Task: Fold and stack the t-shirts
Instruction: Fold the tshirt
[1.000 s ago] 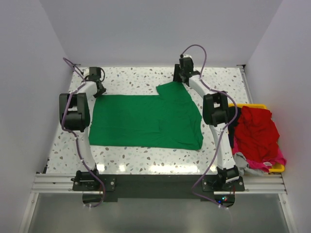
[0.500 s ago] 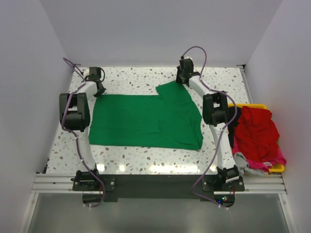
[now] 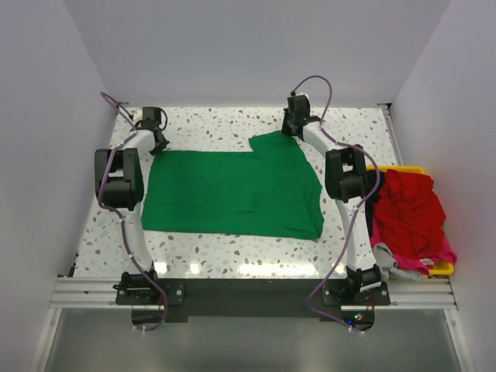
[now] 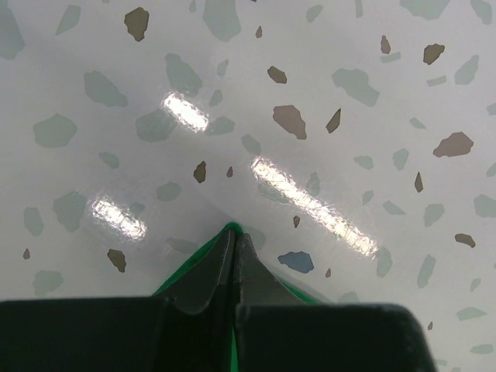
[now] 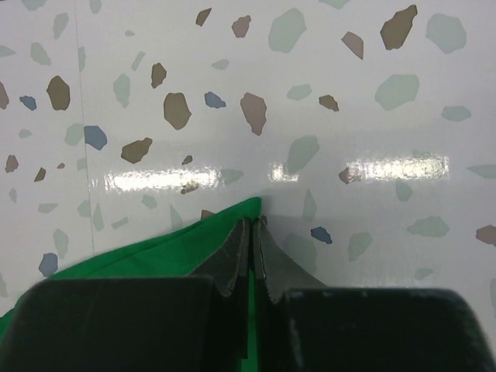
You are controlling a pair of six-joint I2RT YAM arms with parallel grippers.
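The left hand (image 4: pixel 234 242) and the right hand (image 5: pixel 254 226) are each pinched together on a far corner of the green t-shirt (image 3: pixel 232 194), which lies flat on the surface (image 3: pixel 217 124). Only its near side looks folded in yet. The red t-shirt (image 3: pixel 411 209) and others sit heaped in the yellow bin (image 3: pixel 415 168), so nearly all the task is left.

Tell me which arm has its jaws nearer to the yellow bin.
Right. The right arm grips the far right corner of the green t-shirt, somewhat left of the yellow bin. The left arm grips the far left corner, across the whole shirt from the bin.
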